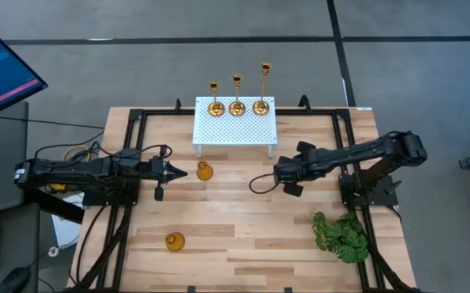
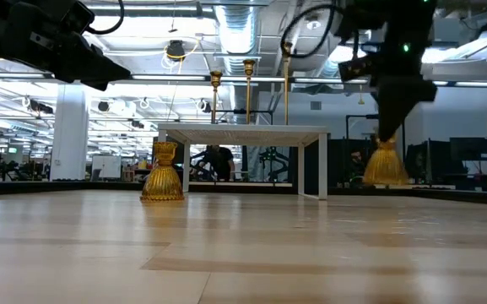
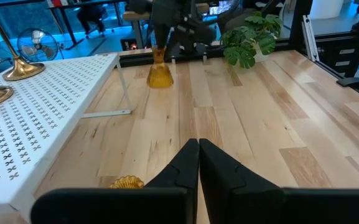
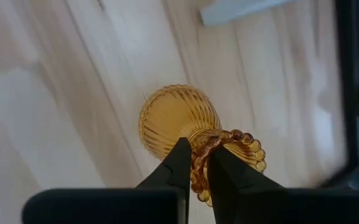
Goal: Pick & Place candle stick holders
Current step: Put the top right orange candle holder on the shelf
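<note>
The table (image 1: 243, 220) is made of pale wooden planks with a black frame along its sides, and it stands on a grey floor. Behind it, the low view shows a big hall with white pillars, ceiling pipes and lamps. At the far edge of the table stands a white perforated stand (image 1: 235, 124) on thin legs, and a green leafy plant (image 1: 341, 235) lies at the near right corner.

The right gripper (image 4: 195, 163) is over the middle-right of the table, and its two dark fingers are clenched on the beaded rim of an amber ribbed holder (image 4: 179, 122). In the low view this holder (image 2: 385, 165) hangs under the dark arm, with its base clear of the wood. The left gripper (image 3: 198, 149) is at the left side, raised above the table, with its fingers pressed together and holding nothing.

A second squat holder (image 1: 204, 171) of amber glass stands just beside the left gripper's tip, near the front of the stand. A third one (image 1: 174, 242) stands alone near the front left edge. Three slim brass sticks (image 1: 237, 97) of different heights stand on round bases in a row at the back of the stand; the tallest is on the right
</note>
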You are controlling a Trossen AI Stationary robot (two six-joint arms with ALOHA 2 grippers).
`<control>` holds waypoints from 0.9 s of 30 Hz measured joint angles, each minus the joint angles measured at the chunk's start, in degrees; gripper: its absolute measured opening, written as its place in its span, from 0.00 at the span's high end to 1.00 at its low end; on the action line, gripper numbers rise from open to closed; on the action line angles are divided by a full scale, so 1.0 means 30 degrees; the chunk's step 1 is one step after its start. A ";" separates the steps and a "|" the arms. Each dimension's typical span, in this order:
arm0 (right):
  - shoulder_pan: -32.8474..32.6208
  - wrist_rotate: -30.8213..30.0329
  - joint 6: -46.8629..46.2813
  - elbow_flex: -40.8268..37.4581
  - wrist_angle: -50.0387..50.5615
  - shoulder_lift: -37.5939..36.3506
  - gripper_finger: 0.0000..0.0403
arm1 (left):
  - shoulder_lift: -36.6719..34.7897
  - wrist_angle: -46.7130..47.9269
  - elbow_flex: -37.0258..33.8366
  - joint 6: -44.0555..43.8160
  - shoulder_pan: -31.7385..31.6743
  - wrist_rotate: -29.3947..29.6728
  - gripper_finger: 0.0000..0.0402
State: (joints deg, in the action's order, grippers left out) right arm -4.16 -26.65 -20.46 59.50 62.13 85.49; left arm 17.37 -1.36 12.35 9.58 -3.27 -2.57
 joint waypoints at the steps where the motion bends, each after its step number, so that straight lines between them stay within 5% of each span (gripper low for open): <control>1: 0.0009 -0.0006 0.0147 0.0492 0.0565 0.0000 0.95 | 0.0000 0.0005 0.0002 -0.0006 0.0000 0.0000 0.97; 12: 0.0322 -0.1304 0.3696 0.7058 0.3841 -0.0022 0.95 | 0.0000 0.0000 0.0002 -0.0007 0.0000 0.0000 0.97; 27: 0.3427 0.0416 1.2293 1.0252 -0.0894 0.0022 0.95 | 0.0000 0.0005 0.0002 -0.0007 -0.0004 -0.0004 0.97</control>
State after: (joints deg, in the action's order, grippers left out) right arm 6.12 -25.41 16.42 90.26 59.45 85.56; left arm 17.37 -1.34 12.36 9.56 -3.28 -2.58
